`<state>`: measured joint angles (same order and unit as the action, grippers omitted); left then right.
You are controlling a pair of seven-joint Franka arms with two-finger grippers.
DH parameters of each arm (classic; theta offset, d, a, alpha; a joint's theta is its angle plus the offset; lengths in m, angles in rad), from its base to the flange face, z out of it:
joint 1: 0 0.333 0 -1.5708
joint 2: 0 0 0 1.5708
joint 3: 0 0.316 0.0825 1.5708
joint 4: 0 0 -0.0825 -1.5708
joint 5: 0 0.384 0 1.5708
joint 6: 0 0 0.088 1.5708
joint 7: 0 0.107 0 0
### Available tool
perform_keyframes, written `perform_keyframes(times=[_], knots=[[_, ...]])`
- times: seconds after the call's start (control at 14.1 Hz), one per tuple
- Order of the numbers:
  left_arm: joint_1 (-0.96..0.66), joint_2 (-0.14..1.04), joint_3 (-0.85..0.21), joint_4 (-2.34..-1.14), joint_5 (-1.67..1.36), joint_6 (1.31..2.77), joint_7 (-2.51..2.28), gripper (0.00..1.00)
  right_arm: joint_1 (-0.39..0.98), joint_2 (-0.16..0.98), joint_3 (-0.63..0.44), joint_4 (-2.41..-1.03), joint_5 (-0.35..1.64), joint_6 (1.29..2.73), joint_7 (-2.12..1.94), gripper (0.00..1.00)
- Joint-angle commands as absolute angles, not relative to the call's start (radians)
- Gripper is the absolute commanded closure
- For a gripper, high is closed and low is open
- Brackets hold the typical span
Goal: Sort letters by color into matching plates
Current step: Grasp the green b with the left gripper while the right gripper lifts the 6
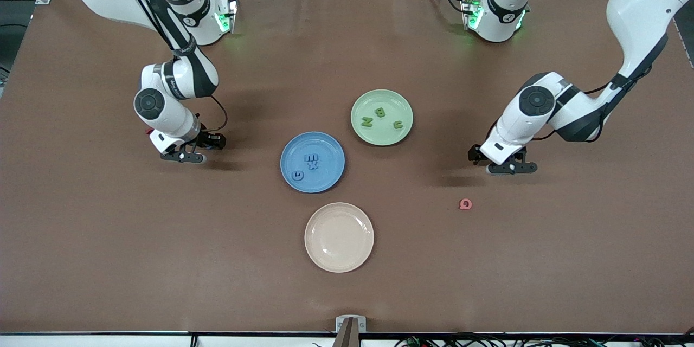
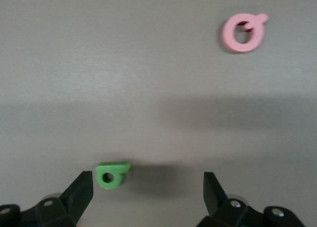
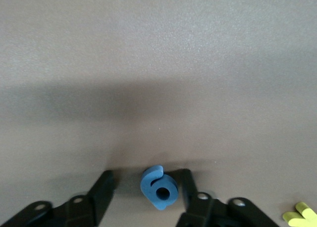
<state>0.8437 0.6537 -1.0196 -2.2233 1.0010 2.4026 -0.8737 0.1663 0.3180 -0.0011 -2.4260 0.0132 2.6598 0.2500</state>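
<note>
Low over the table (image 1: 108, 260), the right gripper (image 3: 143, 192) has its jaws around a blue 6 (image 3: 159, 188), one finger touching it, the other apart. The left gripper (image 2: 148, 192), jaws spread wide, hangs over a green letter (image 2: 112, 174) near a pink Q (image 2: 242, 33). Blue letters (image 1: 307, 167) lie in the blue plate (image 1: 287, 143), green ones (image 1: 381, 117) in the green plate (image 1: 398, 98).

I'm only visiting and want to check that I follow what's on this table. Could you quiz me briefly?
1. True or false: the beige plate holds a letter.
2. What lies between the left gripper's fingers? A: green letter. B: pink letter. C: blue letter.
3. How many letters lie in the green plate?
Key: 1 false. 2 A, the green letter. 3 three.
</note>
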Motion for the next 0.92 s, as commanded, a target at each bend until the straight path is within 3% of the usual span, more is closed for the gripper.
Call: perform_keyframes(times=[0.0, 0.28, 0.5, 0.71, 0.85], knots=[[0.885, 0.673, -1.026, -2.232, 1.026, 2.451, -0.857, 0.02, 0.164, 0.301, -0.006, -2.445, 0.008, 2.66, 0.239, 0.49], [0.888, 0.684, -0.991, -2.23, 1.026, 2.48, -0.857, 0.02, 0.16, 0.302, -0.006, -2.445, 0.008, 2.66, 0.232, 0.55], [0.888, 0.701, -0.966, -2.232, 1.034, 2.51, -0.857, 0.02, 0.16, 0.302, -0.006, -2.445, 0.008, 2.66, 0.232, 0.7], [0.887, 0.704, -0.956, -2.232, 1.04, 2.51, -0.859, 0.02, 0.16, 0.302, -0.006, -2.445, 0.009, 2.66, 0.233, 0.92], [0.887, 0.715, -0.954, -2.233, 1.046, 2.51, -0.861, 0.05, 0.16, 0.302, -0.006, -2.442, 0.008, 2.66, 0.235, 0.97]])
